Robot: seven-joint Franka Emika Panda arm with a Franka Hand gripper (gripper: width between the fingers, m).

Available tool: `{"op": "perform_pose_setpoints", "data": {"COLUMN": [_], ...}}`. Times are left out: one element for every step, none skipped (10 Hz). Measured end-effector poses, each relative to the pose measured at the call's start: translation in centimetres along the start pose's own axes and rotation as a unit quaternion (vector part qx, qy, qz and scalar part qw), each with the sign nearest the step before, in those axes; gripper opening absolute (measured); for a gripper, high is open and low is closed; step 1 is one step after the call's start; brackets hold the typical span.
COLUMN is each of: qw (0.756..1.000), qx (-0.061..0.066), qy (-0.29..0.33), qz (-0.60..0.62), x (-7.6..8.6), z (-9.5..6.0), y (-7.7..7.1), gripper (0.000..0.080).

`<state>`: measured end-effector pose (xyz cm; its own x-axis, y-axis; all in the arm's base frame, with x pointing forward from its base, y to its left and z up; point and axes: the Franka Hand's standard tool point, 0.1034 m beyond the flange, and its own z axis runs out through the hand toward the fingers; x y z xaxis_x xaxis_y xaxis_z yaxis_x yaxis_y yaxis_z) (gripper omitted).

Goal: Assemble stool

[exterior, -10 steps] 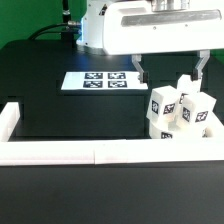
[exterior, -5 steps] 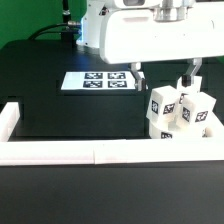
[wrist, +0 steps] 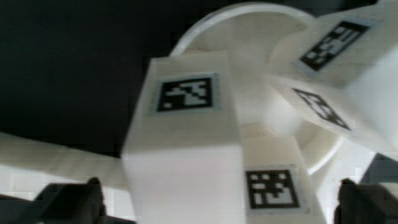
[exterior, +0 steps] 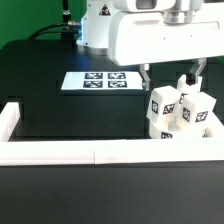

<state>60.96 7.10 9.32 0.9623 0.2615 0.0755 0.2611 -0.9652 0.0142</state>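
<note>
The gripper (exterior: 171, 71) hangs with its jaws spread wide and nothing between them. In the exterior view one dark finger (exterior: 144, 74) comes down on that view's left of the cluster of white stool parts and the other stands over the cluster's back middle, above the uppermost block. In the wrist view the two dark fingertips (wrist: 75, 200) show at opposite sides of the picture, with a tagged leg block (wrist: 192, 140) rising in the gap between them; no contact with either pad can be made out (the tips are half cut off by the frame edge).

The leg blocks (exterior: 163, 108) stand bunched together on the exterior view's right, each carrying a black-and-white square tag, behind the long white border rail (exterior: 60, 152) that runs across the front. Behind the block in the wrist view the round seat disc (wrist: 249, 30) curves into sight, tilted, with two more tagged blocks lying against it.

Further out, the marker board (exterior: 100, 80) lies flat on the black table (exterior: 50, 110), well apart from the cluster, on the exterior view's left of the gripper. The rail's short side piece (exterior: 8, 118) turns back at the exterior view's left edge.
</note>
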Motion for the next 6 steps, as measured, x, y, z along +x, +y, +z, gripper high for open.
{"op": "perform_pose_setpoints", "data": {"qw": [1.0,1.0,1.0,1.0,1.0,1.0], "qx": [-0.001,-0.002,-0.003,-0.005,-0.006,-0.01], "qy": [-0.002,-0.003,-0.003,-0.001,-0.004,0.0], "qz": [-0.003,-0.001,0.003,0.005,0.007,0.007], "x": [0.0,-0.1,-0.2,-0.3,-0.7,-0.7], "z": [0.4,0.5,0.5,0.7,1.1,1.4], "y": [0.3,0.8,1.0,1.2,1.3,1.5], "gripper": [0.0649,0.0649,0.0649,0.0649,0.0649,0.0649]}}
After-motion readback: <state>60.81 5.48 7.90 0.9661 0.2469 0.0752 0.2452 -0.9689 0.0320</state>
